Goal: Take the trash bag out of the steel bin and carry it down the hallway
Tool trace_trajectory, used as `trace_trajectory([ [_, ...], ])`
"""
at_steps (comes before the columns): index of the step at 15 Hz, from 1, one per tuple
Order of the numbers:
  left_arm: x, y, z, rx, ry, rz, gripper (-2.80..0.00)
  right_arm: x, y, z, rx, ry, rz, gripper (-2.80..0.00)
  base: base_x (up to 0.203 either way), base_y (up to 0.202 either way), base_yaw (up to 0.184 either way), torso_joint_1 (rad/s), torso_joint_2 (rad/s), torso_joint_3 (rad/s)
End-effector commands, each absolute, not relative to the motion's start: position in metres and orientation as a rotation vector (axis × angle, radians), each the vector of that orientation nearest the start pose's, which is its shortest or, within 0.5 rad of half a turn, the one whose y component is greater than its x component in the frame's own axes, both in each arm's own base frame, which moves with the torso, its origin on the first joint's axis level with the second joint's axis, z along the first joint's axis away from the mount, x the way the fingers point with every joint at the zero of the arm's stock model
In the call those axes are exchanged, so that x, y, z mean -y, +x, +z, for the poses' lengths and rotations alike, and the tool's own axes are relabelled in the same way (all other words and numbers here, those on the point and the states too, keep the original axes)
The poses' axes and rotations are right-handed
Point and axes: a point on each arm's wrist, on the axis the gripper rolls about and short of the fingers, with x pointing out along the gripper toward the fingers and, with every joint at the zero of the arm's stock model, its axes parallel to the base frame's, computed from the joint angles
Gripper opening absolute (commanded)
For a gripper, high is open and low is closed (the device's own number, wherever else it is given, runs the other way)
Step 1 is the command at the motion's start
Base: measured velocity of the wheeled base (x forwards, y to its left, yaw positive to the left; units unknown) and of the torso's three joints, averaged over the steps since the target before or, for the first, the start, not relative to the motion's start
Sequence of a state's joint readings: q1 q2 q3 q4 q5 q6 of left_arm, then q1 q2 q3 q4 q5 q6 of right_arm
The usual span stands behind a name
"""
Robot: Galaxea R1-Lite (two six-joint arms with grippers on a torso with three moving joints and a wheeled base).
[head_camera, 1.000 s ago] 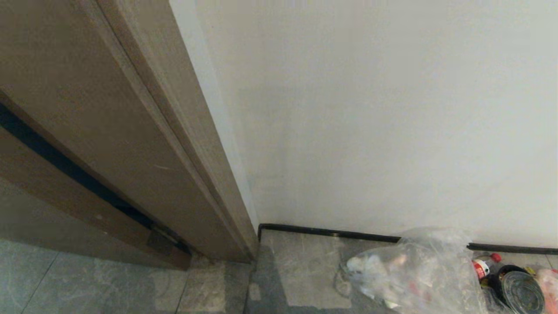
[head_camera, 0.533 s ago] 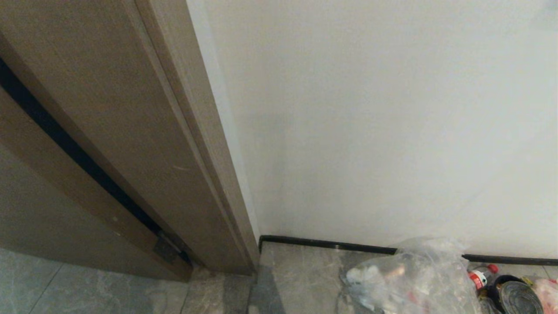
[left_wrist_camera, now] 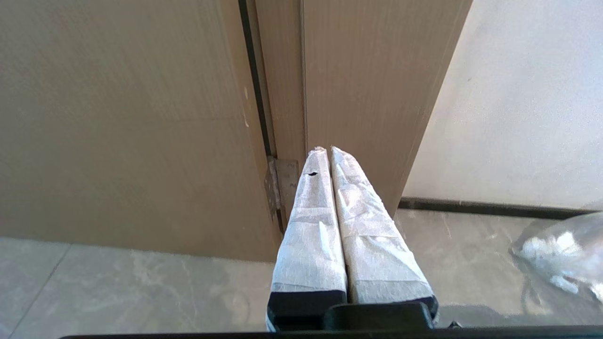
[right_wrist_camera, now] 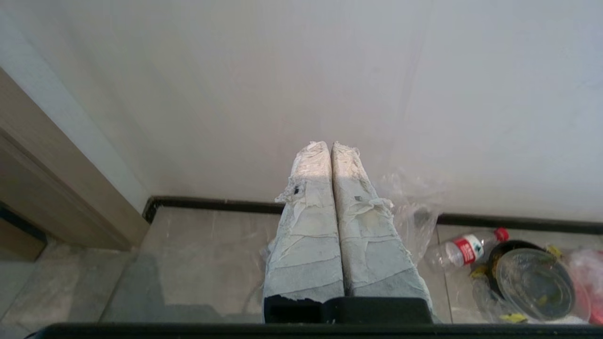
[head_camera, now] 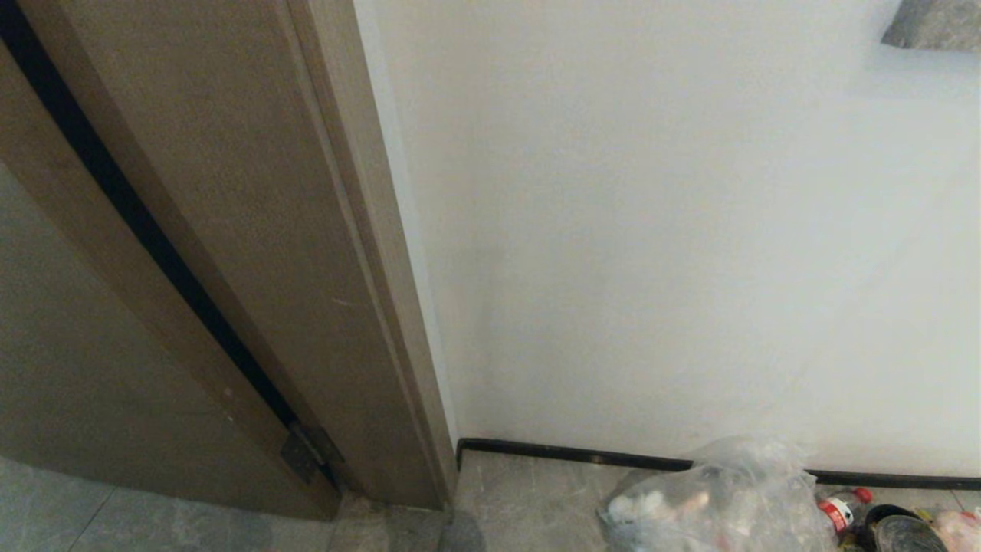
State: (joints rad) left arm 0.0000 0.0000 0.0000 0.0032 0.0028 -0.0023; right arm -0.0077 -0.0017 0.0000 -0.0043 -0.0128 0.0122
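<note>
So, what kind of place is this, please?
Probably an indoor hallway corner: a brown wooden door, a white wall with black baseboard, a marble-look tile floor and the trash bag.

L gripper (left_wrist_camera: 328,149) & R gripper (right_wrist_camera: 328,144): tapered fingers wrapped in frayed whitish tape; black bases.

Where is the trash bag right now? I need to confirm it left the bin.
In the head view the trash bag lies on the floor tiles at lower right, against the black baseboard, just left of a plastic bottle.
</note>
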Motion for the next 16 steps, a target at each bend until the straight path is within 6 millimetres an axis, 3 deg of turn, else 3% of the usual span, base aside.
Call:
trace_trajectory([
  [1,-0.0001,-0.0228,0.0752,-0.003,-0.003,0.003,-2.80,0.0001,-0.0228,0.0755,0.005,0.011,-0.020,-2.80,0.000,0.000,0.000,0.005,0.00,0.210],
  [10,-0.0001,-0.0228,0.0752,-0.003,-0.003,0.003,-2.80,0.0001,-0.0228,0.0755,0.005,0.012,-0.020,-2.80,0.000,0.000,0.000,0.003,0.00,0.197],
  [16,-0.0001,-0.0228,0.0752,-0.003,-0.003,0.003,-2.80,0.0001,-0.0228,0.0756,0.006,0.011,-0.020,-2.80,0.000,0.000,0.000,0.001,0.00,0.025],
])
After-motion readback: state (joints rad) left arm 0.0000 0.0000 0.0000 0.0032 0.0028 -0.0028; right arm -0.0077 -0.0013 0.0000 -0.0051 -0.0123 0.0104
